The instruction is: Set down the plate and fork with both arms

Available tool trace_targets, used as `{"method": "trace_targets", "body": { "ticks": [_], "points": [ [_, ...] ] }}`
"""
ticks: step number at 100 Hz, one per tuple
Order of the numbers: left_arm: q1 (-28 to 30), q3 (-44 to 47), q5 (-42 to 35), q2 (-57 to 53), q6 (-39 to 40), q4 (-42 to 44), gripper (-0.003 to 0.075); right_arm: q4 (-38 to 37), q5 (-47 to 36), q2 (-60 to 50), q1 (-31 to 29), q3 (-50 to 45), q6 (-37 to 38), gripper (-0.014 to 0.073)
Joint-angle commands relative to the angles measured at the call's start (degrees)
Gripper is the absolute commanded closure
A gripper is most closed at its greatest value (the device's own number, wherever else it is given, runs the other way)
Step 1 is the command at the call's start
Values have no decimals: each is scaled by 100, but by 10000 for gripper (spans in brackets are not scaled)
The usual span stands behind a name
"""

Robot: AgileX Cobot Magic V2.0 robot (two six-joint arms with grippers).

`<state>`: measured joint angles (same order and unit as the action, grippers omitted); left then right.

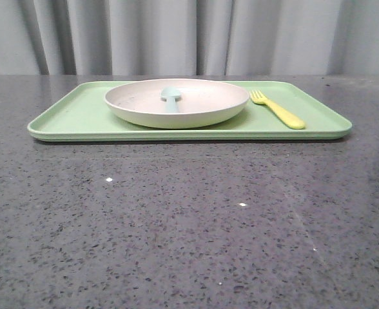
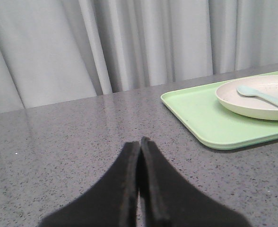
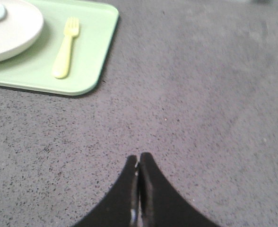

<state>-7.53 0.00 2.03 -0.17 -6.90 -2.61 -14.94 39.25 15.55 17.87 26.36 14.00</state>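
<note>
Both grippers, left (image 2: 140, 142) & right (image 3: 139, 157), hang empty w/ jaws together, well off tray (image 1: 80, 116). Plate (image 1: 202, 109) sits mid-tray, fork (image 1: 277, 109) beside it. We judge placing done; next we'd just stay clear.

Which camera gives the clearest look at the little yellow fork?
The right wrist view: it looks down on the whole fork, tines and handle. The front view shows it low and foreshortened; the left wrist view misses it.

plate (image 1: 205, 106) on tray (image 1: 73, 116), fork (image 1: 277, 109) beside
</note>
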Motion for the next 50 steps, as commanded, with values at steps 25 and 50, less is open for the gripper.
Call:
{"method": "trace_targets", "body": {
  "ticks": [25, 50],
  "points": [
    [-37, 66, -492, -179, 53, -15, 741, 791, -1631, -1194, -216, -1361, -1160, 713],
    [-37, 66, -492, -179, 53, -15, 741, 1794, -2022, -1746, -960, -1946, -1775, 713]
  ]
}}
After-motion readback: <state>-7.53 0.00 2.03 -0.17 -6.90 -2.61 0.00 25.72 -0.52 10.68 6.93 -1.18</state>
